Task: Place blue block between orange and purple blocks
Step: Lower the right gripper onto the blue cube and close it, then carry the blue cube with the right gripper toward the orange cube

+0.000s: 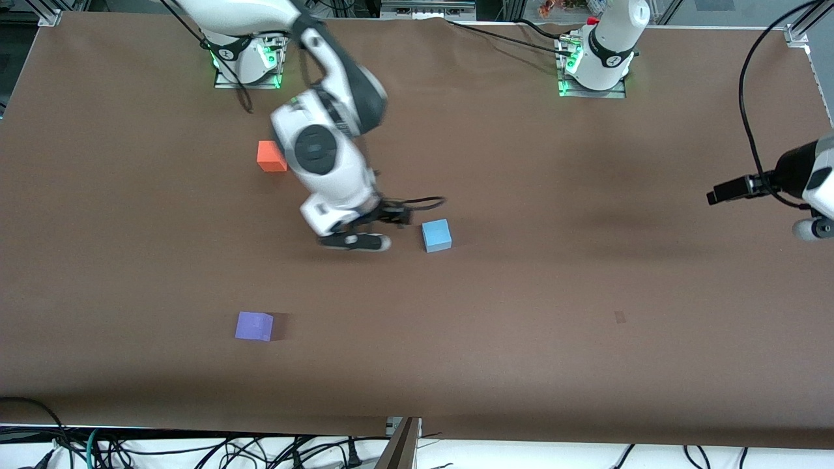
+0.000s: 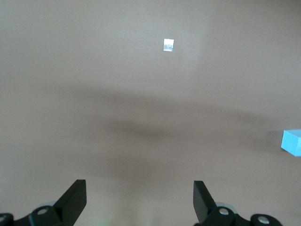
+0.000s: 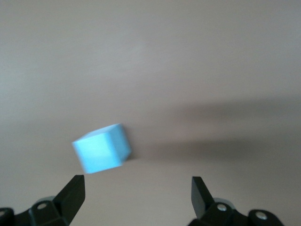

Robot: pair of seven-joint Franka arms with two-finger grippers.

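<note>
Front view: blue block mid-table, right gripper just beside it toward the right arm's end, left gripper waiting at the table's edge — right wrist view: jaws wide, empty, block off-centre — left wrist view: left gripper open, empty.

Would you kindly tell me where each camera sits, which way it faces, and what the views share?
Front view: high across the table, facing both bases; shows the right gripper beside the blue block, plus the orange block and purple block.
Left wrist view: on the waiting left arm, looking down past its open fingers at the table, the blue block at the right edge.
Right wrist view: looks down past its open fingers.
All three views show the blue block.
</note>
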